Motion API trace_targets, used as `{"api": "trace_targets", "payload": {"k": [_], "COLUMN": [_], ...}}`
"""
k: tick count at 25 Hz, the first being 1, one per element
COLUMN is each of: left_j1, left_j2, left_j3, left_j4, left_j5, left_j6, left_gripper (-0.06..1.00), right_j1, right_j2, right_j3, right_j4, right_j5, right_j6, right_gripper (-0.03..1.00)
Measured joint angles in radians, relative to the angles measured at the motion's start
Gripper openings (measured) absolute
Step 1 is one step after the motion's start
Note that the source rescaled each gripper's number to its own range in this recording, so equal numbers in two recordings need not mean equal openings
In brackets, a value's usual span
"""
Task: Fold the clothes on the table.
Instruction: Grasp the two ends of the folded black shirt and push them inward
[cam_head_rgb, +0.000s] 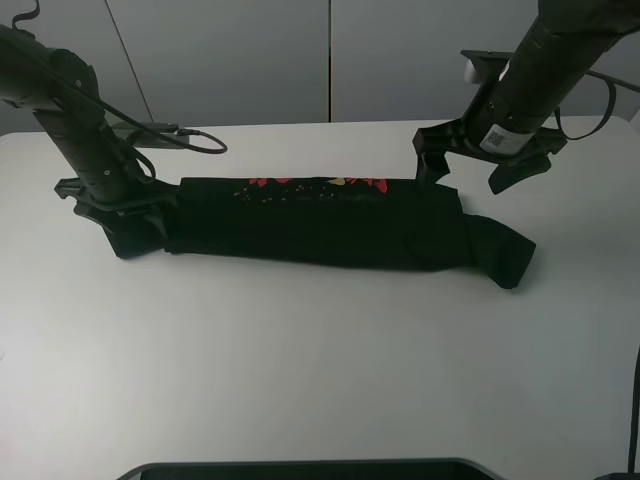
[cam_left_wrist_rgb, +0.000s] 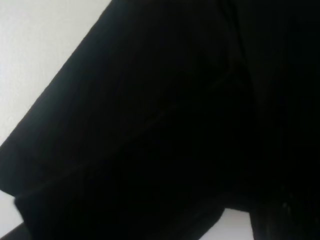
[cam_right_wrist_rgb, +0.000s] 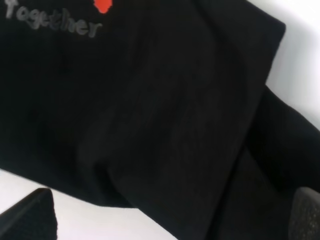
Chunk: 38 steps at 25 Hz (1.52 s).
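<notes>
The T-shirt (cam_head_rgb: 320, 230) is soft, matt black cloth; the table (cam_head_rgb: 300, 380) is smooth, matt white.

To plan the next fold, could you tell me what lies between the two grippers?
The high view shows only the shirt, a long folded strip, between left gripper and right gripper.

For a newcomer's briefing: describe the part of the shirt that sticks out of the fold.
On the white table lies a black T-shirt folded into a long band. Follow the band to the end near the right tool; a loose flap juts out there. It breaks the band's straight outline.
</notes>
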Motion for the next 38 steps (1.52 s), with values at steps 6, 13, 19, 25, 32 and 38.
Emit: {"api": "trace_targets", "payload": {"k": [6,13,19,25,32,38], "left_j1": [0.028,0.028,0.028,0.028,0.028,0.028], "left_j2": [0.0,0.005,-0.018,-0.075,-0.038,0.046], "left_j3": [0.0,0.0,-0.004,-0.059,-0.114,-0.17], "left_j4": [-0.018,-0.044,-0.044,-0.044,-0.044,-0.058], "left_j5": [-0.006,-0.013,0.011,0.043,0.058,0.091], "left_j6": [0.032,0.055,0.055,0.055,0.057,0.078], "left_gripper": [0.95,0.95,0.95,0.95,0.95,0.95], "right_j1": [0.0,0.0,0.0,0.0,0.0,0.0], "right_j2": [0.104,0.138,0.138,0.138,0.138,0.138], "right_j3": [-0.002,-0.002,-0.002,-0.002,-0.002,-0.002], "right_j4": [0.0,0.0,0.0,0.0,0.0,0.0], "right_j5": [-0.007,-0.007,-0.007,-0.007,-0.007,-0.007], "right_j6": [0.022,0.025,0.025,0.025,0.041,0.044], "right_gripper": [1.0,1.0,1.0,1.0,1.0,1.0]}}
